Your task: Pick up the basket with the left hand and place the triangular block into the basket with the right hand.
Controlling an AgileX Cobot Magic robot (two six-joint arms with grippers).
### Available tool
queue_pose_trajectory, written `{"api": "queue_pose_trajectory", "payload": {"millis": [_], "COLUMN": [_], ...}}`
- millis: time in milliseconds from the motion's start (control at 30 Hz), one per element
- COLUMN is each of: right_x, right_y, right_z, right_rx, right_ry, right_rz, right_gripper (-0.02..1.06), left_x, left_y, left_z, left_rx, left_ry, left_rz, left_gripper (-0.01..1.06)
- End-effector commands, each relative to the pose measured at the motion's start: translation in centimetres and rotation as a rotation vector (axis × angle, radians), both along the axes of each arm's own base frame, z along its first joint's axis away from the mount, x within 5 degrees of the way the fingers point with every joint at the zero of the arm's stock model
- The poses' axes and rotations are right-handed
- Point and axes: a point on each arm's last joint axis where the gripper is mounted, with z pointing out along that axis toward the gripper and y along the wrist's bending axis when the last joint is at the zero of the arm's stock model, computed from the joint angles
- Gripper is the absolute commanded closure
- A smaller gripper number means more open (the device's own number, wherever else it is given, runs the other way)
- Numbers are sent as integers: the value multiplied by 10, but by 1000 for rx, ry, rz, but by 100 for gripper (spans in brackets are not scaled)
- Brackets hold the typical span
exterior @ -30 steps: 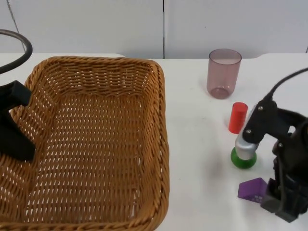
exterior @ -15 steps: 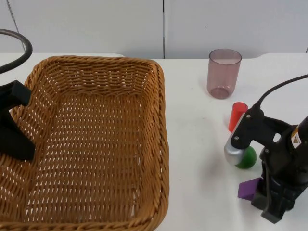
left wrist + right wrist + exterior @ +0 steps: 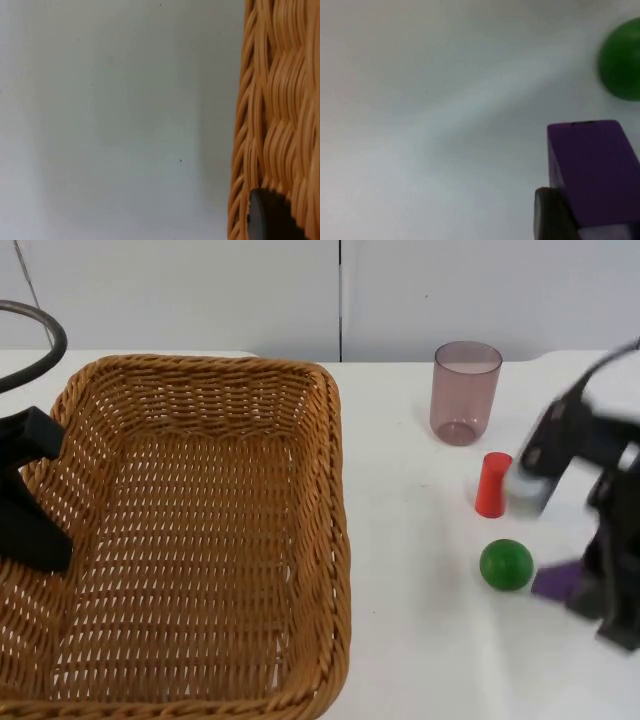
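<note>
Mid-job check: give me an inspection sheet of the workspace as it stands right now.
Surface: white table, no spills seen.
Job's things: wicker basket held at its left rim; purple triangular block gripped, off the table.
Clutter: green ball, red cylinder, pink translucent cup, all right of the basket.
Grippers: left gripper on the basket rim; right gripper beside the ball, blurred.
Cables: robot's own, not reported.
Surroundings: grey partition wall.

No text, label or number can be read (none on any object or surface)
</note>
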Motion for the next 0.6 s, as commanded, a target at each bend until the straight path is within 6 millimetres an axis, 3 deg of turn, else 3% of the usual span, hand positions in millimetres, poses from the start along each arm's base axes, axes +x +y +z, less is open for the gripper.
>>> {"api": "queue_pose_trajectory", "payload": {"millis": [0, 33, 67, 133, 367, 567], "right_x": [-12, -12, -17, -24, -33, -27], "right_y": [-1, -1, -3, -7, -12, -9], "right_z": [46, 46, 65, 83, 91, 106], "right_rx": [66, 66, 103, 141, 137, 203], "right_ry": [-27, -27, -70, -106, -76, -97], "right_rz": [-26, -26, -33, -65, -95, -193], "right_gripper": [105, 105, 105, 105, 105, 105], "left_x": [0, 0, 0, 0, 0, 0], "left_y": [-1, -1, -1, -1, -1, -1], "left_z": [3, 3, 3, 3, 3, 3], "left_rx": [-26, -26, -26, -26, -26, -26], "left_ry": [-12, -12, -12, -12, -12, -12], "left_rz": [26, 26, 26, 26, 26, 26], "left_gripper": [105, 105, 105, 105, 105, 105]}}
